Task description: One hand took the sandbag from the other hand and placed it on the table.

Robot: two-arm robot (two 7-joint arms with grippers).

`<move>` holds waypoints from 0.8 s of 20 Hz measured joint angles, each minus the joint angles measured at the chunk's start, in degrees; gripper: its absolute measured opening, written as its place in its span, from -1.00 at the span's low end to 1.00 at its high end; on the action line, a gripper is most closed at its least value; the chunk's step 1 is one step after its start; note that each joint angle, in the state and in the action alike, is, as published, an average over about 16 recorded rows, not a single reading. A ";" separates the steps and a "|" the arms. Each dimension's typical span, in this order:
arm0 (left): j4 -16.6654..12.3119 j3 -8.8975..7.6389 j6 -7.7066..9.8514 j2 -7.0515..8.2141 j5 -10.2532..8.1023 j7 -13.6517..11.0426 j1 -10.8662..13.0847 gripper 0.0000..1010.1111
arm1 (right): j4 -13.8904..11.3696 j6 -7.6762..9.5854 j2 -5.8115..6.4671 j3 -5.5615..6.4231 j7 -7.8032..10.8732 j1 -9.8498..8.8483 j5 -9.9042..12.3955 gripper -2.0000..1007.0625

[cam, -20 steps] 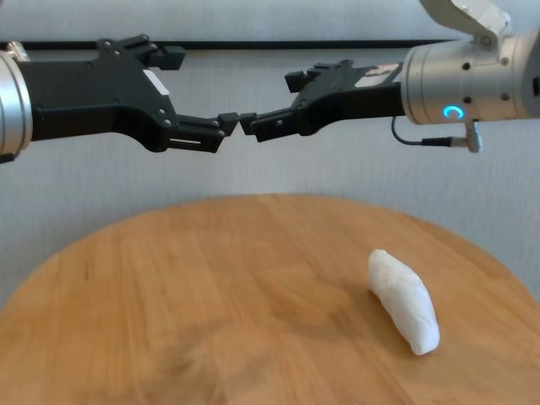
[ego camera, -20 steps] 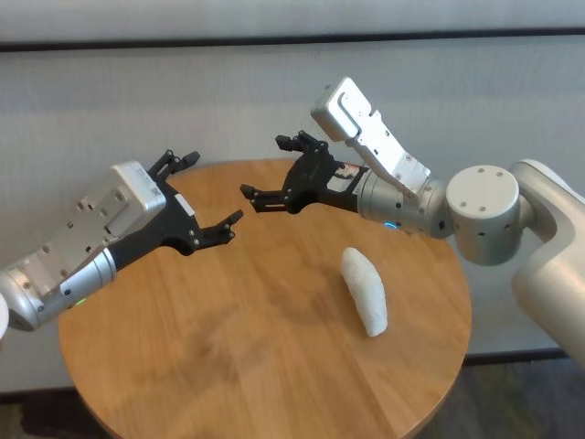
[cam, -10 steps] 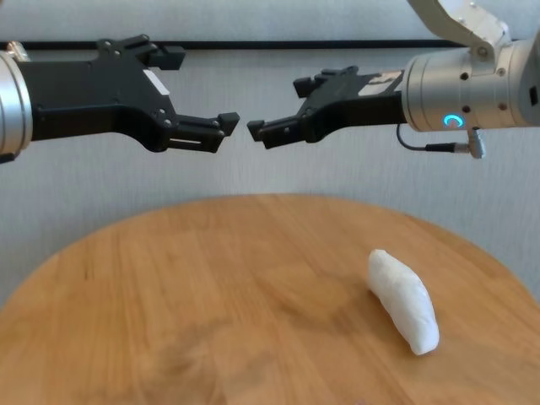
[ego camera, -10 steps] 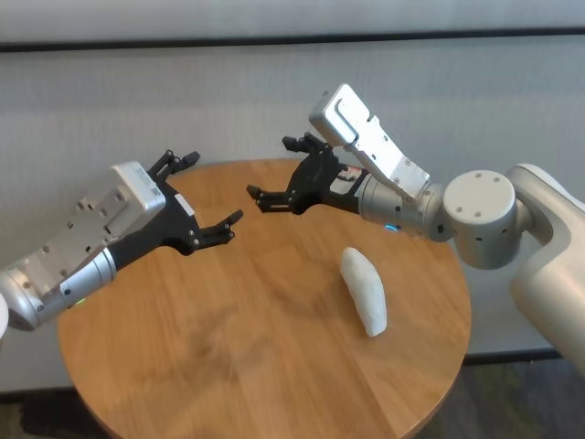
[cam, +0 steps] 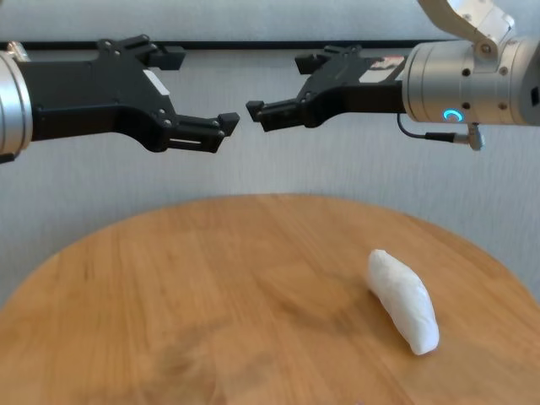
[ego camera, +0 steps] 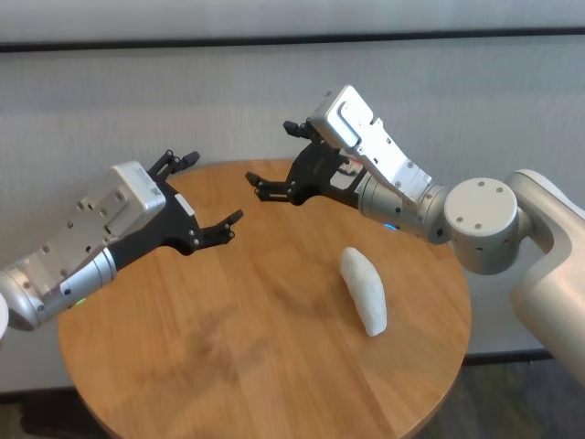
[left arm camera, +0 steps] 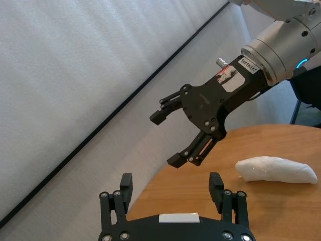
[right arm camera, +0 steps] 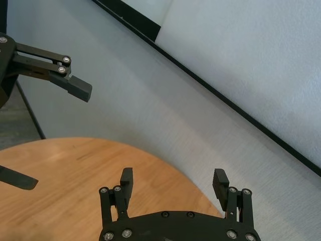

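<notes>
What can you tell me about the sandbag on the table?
The sandbag is a small white elongated pouch, lumpy, with a crinkly wrapped look and a narrower end. It lies flat on the wooden table, toward the robot's right side. Nothing grips or touches it; both end effectors hover open above the table, away from it.

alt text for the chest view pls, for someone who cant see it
A white sandbag lies on the right side of a round wooden table. Above it, the left gripper and right gripper face each other, both open and empty, fingertips close but apart.
</notes>
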 joint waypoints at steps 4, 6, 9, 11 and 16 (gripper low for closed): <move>0.00 0.00 0.00 0.00 0.00 0.00 0.00 0.98 | -0.09 -0.17 -0.20 0.25 0.12 -0.34 -0.56 0.99; 0.00 0.00 0.00 0.00 0.00 0.00 0.00 0.98 | -0.03 -0.10 -0.31 0.35 0.29 -0.44 -0.67 0.99; 0.00 0.00 0.00 0.00 0.00 0.00 0.00 0.98 | 0.10 0.11 -0.43 0.40 0.54 -0.51 -0.78 0.99; 0.00 0.00 0.00 0.00 0.00 0.00 0.00 0.98 | 0.20 0.28 -0.47 0.38 0.74 -0.51 -0.80 0.99; 0.00 0.00 0.00 0.00 0.00 0.00 0.00 0.98 | 0.36 0.55 -0.51 0.32 0.89 -0.47 -0.71 0.99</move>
